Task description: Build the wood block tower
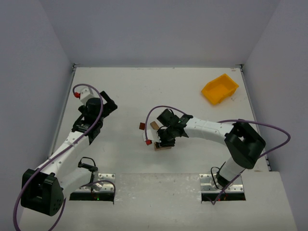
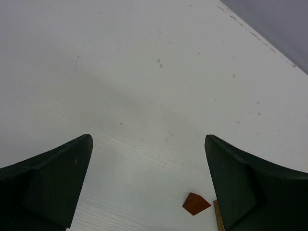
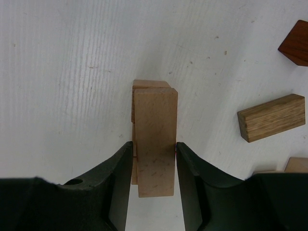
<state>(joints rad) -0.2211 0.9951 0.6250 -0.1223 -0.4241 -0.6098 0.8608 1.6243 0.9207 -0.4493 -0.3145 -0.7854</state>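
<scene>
A stack of pale tan wooden blocks (image 3: 153, 139) stands on the white table, also seen as the stack (image 1: 162, 147) under my right arm. My right gripper (image 3: 154, 154) straddles the top oblong block, its jaws barely parted from the block's sides, a thin gap on the left. A loose oblong block (image 3: 272, 118) and a dark reddish-brown block (image 3: 296, 43) lie to the right. More pale blocks (image 3: 293, 164) show at the right edge. My left gripper (image 2: 149, 163) is wide open over bare table, with the reddish-brown block (image 2: 196, 203) near its right finger.
A yellow plastic bin (image 1: 220, 88) sits at the back right of the table. The reddish-brown block (image 1: 142, 126) and a tan block (image 1: 154, 125) lie just behind the right gripper (image 1: 162, 138). The left gripper (image 1: 108, 103) hovers at the left.
</scene>
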